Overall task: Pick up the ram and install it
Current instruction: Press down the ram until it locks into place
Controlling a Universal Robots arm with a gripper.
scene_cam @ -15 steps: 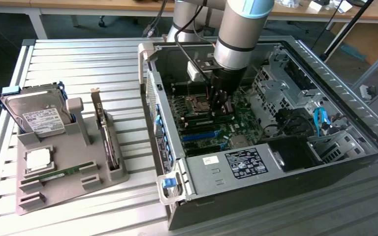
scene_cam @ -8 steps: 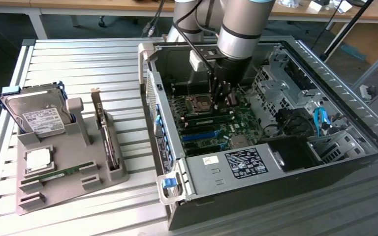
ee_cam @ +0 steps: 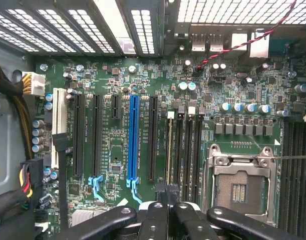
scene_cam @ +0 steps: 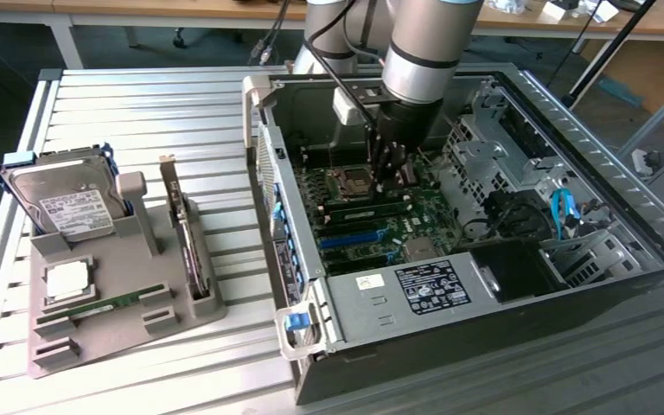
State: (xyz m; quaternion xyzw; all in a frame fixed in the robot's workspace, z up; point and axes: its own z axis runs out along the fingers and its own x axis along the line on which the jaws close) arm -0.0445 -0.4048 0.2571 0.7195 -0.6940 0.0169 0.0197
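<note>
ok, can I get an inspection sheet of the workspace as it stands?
Surface: slatted metal table, carrying a grey holder and an open computer case.
Job's things: ram is in a memory slot, at the gripper; another ram lies in the holder; memory slots sit beside the processor socket.
Clutter: hard drive and expansion card stand upright in the holder.
Grippers: gripper is inside the case, just above the board at the memory slots.
Cables: blue cable in the case; red-black wire across the board's edge.
Surroundings: wooden benches behind the table.
</note>
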